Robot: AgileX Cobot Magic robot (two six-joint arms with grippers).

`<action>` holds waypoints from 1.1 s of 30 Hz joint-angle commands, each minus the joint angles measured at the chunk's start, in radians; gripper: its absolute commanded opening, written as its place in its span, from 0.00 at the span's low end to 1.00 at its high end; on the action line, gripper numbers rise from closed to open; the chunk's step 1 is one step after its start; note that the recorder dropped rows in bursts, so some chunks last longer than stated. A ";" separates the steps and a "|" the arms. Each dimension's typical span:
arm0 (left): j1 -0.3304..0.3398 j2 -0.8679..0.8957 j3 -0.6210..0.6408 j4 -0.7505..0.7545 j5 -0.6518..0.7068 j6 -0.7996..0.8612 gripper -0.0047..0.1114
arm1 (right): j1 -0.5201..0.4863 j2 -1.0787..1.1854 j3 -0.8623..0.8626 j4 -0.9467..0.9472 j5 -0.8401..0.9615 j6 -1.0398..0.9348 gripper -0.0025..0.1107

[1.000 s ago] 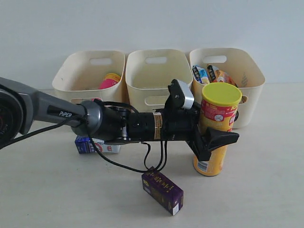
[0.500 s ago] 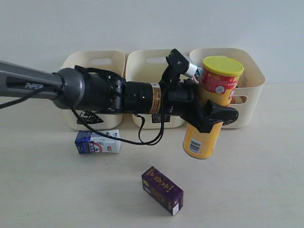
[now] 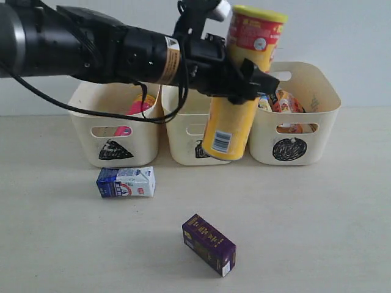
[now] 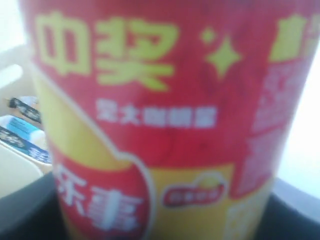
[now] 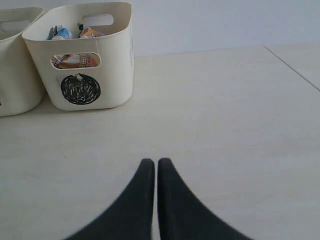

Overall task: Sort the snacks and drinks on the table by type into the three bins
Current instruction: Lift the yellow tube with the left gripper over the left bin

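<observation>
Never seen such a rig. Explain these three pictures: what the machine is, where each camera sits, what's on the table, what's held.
It is a robot with two arms, each ending in a two-fingered gripper. The wide picture comes from a camera off the arms. There the left gripper holds a yellow chip tube tilted in the air before three cream tubs: the triangle bin, square bin and circle bin. On the table lie a blue-white milk carton and a purple carton. The red-and-yellow close-up is the left wrist camera, filled by that tube. The last is the right wrist camera: the right gripper is shut and empty, facing the table.
</observation>
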 commanded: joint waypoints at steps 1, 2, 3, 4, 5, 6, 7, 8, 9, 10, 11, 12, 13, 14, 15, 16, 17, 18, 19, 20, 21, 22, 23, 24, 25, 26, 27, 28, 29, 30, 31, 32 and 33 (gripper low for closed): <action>0.056 -0.052 0.001 0.011 0.015 -0.054 0.08 | 0.002 -0.005 0.004 -0.001 -0.008 0.003 0.02; 0.069 -0.056 0.001 0.011 0.022 -0.049 0.08 | 0.002 -0.005 0.004 -0.001 -0.008 0.003 0.02; 0.093 -0.060 0.001 0.011 0.065 -0.020 0.08 | 0.002 -0.005 0.004 -0.001 -0.008 0.003 0.02; 0.105 -0.063 0.001 0.011 0.106 -0.010 0.08 | 0.002 -0.005 0.004 -0.001 -0.008 0.003 0.02; 0.115 -0.065 0.001 0.011 0.140 0.002 0.08 | 0.002 -0.005 0.004 -0.001 -0.008 0.003 0.02; 0.125 -0.067 0.001 0.011 0.190 0.019 0.08 | 0.002 -0.005 0.004 -0.001 -0.006 0.003 0.02; 0.133 -0.068 0.001 0.011 0.243 0.040 0.08 | 0.002 -0.005 0.004 -0.001 -0.006 0.003 0.02; 0.146 -0.070 0.001 0.011 0.341 0.099 0.08 | 0.002 -0.005 0.004 -0.001 -0.006 0.003 0.02; 0.149 -0.070 0.001 0.011 0.469 0.170 0.08 | 0.002 -0.005 0.004 -0.001 -0.006 0.003 0.02; 0.149 -0.070 0.001 0.011 0.537 0.209 0.08 | 0.002 -0.005 0.004 -0.001 -0.006 0.003 0.02; 0.149 -0.070 0.001 0.011 0.642 0.289 0.08 | 0.002 -0.005 0.004 -0.001 -0.006 0.003 0.02; 0.149 -0.070 -0.001 0.011 0.697 0.323 0.08 | 0.002 -0.005 0.004 -0.001 -0.006 0.003 0.02; 0.149 -0.070 -0.003 0.011 0.791 0.361 0.08 | 0.002 -0.005 0.004 -0.001 -0.006 0.003 0.02; 0.149 -0.070 -0.005 0.011 0.821 0.364 0.08 | 0.002 -0.005 0.004 -0.001 -0.006 0.003 0.02; 0.150 -0.071 -0.017 -0.044 0.862 0.394 0.08 | 0.002 -0.005 0.004 -0.001 -0.006 0.003 0.02; 0.151 -0.071 -0.029 -0.118 0.865 0.453 0.08 | 0.002 -0.005 0.004 -0.001 -0.006 0.003 0.02; 0.158 -0.071 -0.060 -0.300 0.865 0.636 0.08 | 0.002 -0.005 0.004 -0.001 -0.006 0.003 0.02; 0.163 -0.071 -0.078 -0.389 0.873 0.723 0.08 | 0.002 -0.005 0.004 -0.001 -0.006 0.003 0.02; 0.171 -0.067 -0.104 -0.503 0.893 0.836 0.08 | 0.002 -0.005 0.004 -0.001 -0.006 0.003 0.02; 0.176 -0.060 -0.141 -0.643 0.932 0.982 0.08 | 0.002 -0.005 0.004 -0.001 -0.006 0.003 0.02; 0.188 -0.042 -0.201 -0.829 1.010 1.186 0.08 | 0.002 -0.005 0.004 -0.001 -0.006 0.003 0.02; 0.195 -0.031 -0.234 -0.919 1.047 1.260 0.08 | 0.002 -0.005 0.004 -0.001 -0.006 0.003 0.02; 0.200 -0.021 -0.259 -0.979 1.090 1.337 0.08 | 0.002 -0.005 0.004 -0.001 -0.006 0.003 0.02; 0.209 -0.012 -0.285 -1.040 1.123 1.385 0.08 | 0.002 -0.005 0.004 -0.001 -0.006 0.003 0.02; 0.217 -0.004 -0.308 -1.085 1.147 1.411 0.08 | 0.002 -0.005 0.004 -0.001 -0.006 0.003 0.02; 0.223 0.002 -0.324 -1.116 1.159 1.421 0.08 | 0.002 -0.005 0.004 -0.001 -0.006 0.003 0.02; 0.231 0.010 -0.339 -1.144 1.165 1.421 0.08 | 0.002 -0.005 0.004 -0.001 -0.006 0.003 0.02; 0.236 0.014 -0.350 -1.169 1.166 1.421 0.08 | 0.002 -0.005 0.004 -0.001 -0.006 0.003 0.02; 0.241 0.019 -0.359 -1.200 1.166 1.421 0.08 | 0.002 -0.005 0.004 -0.001 -0.006 0.003 0.02; 0.246 0.027 -0.365 -1.230 1.164 1.421 0.08 | 0.002 -0.005 0.004 -0.001 -0.006 0.003 0.02; 0.251 0.033 -0.374 -1.260 1.164 1.423 0.08 | 0.002 -0.005 0.004 -0.001 -0.006 0.003 0.02; 0.254 0.043 -0.384 -1.296 1.164 1.439 0.08 | 0.002 -0.005 0.004 -0.001 -0.006 0.003 0.02; 0.257 0.050 -0.394 -1.322 1.166 1.456 0.08 | 0.002 -0.005 0.004 -0.001 -0.006 0.003 0.02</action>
